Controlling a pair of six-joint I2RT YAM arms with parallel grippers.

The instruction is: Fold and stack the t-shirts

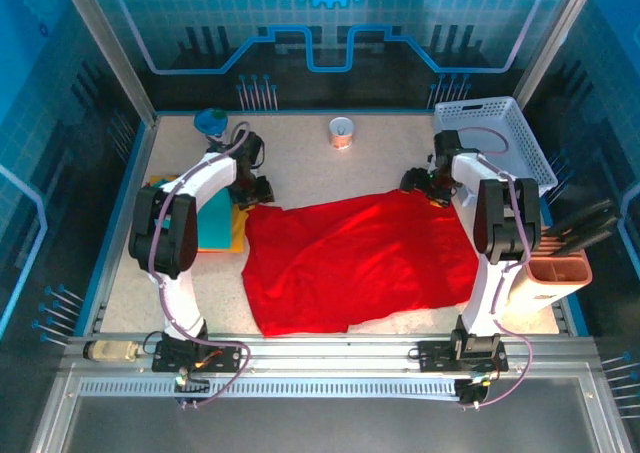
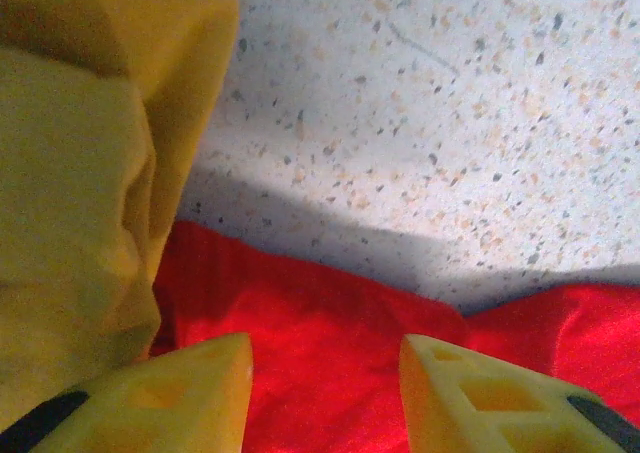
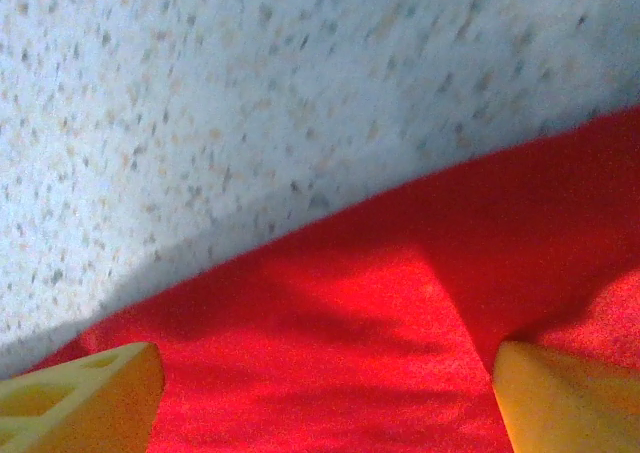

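fig. red shirt (image 1: 360, 263) lies spread flat on the table (image 1: 300, 163), not yet folded, its far edge under both hands. left hand (image 2: 325, 358) hangs low over the far left corner. its fingers are partly open, with red cloth between and below the tips and nothing pinched. right hand (image 3: 325, 373) sits likewise over the far right corner, fingers set wide, holding nothing. placing one hand at each end of a single edge suggests a two-corner pinch, so the edge can rise evenly and travel toward the near hem for the first fold. yellow shirt (image 2: 80, 173) lies just left of the left hand, against the red corner, with the teal shirt (image 1: 213, 228) on top of it; this is probably the stack, set aside from the folding area. judged risk: the left fingers may catch yellow cloth along with the red.
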